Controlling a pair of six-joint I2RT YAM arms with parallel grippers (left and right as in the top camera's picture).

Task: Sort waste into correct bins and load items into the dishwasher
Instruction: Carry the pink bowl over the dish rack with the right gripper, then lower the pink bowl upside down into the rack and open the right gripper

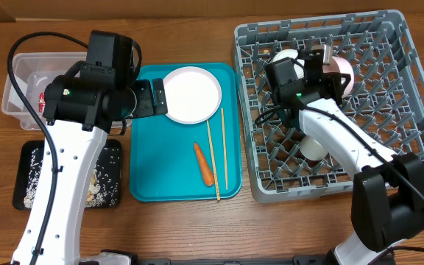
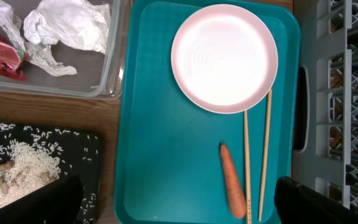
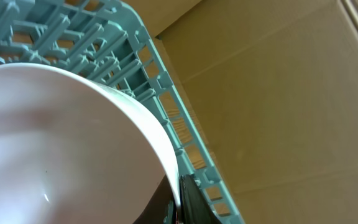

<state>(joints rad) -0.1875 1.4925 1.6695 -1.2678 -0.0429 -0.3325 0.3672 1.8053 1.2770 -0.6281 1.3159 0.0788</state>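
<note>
**Overhead and wrist views of the desk.** The large square grey plastic dish rack (image 1: 411, 96) fills the 3 o'clock side of the wooden desk (image 1: 197, 228). The teal rectangular serving tray (image 1: 153, 177) lies at centre.

On the teal tray:
- a round white plate (image 2: 224, 57) sits at the 12 o'clock end;
- a pair of thin wooden chopsticks (image 2: 265, 155) runs from the plate's rim toward 6 o'clock;
- a small orange carrot (image 2: 232, 180) lies just beside them on their 9 o'clock side.

The left gripper (image 2: 176, 196) hovers above this tray, its fingers (image 2: 61, 199) released and spread wide, grasping nothing.

At 9 o'clock, the clear rectangular plastic tub (image 2: 114, 68) holds a crumpled white tissue (image 2: 67, 28) and a shiny red snack wrapper (image 2: 2, 56). At 7 o'clock, the shallow black rectangular plastic tray (image 2: 86, 143) holds white rice with beige scraps (image 2: 14, 171).

Inside the rack, the right gripper (image 1: 330, 63) has its fingers clenched on the rim of a small white bowl (image 3: 55, 143), which is tilted on edge near the 12 o'clock wall. A second small white bowl (image 1: 284, 56) sits near it at 9 o'clock, partly hidden by the arm. A small white cup (image 1: 313, 149) stands toward 6 o'clock.
</note>
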